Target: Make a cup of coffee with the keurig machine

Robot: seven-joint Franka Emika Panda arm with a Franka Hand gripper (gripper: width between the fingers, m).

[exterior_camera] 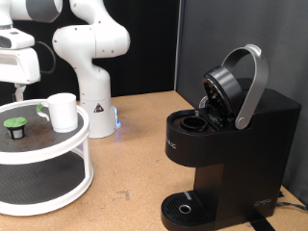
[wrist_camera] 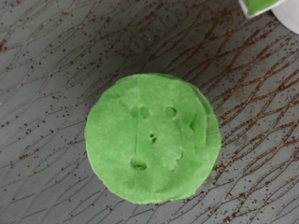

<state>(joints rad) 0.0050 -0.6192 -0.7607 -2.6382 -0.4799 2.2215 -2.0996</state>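
The keurig machine (exterior_camera: 226, 144) stands at the exterior view's right with its lid and grey arched handle (exterior_camera: 252, 87) raised, and its pod chamber open. The white cup (exterior_camera: 63, 112) stands on the top tier of a round white shelf (exterior_camera: 58, 149) at the left. A small dark pod with a green top (exterior_camera: 14, 125) sits beside it, further left. My gripper (exterior_camera: 19, 93) hangs straight above the pod, a short way off it. The wrist view looks down on the pod's green lid (wrist_camera: 152, 140), with an edge of the cup (wrist_camera: 273, 9) in one corner. No fingers show in the wrist view.
The shelf has a second, lower tier (exterior_camera: 34, 183). The robot's white base (exterior_camera: 91, 67) stands behind the shelf. The wooden table (exterior_camera: 135, 164) lies between shelf and machine. The machine's round drip tray (exterior_camera: 183, 207) is at its foot. A cable (exterior_camera: 289, 204) runs at the far right.
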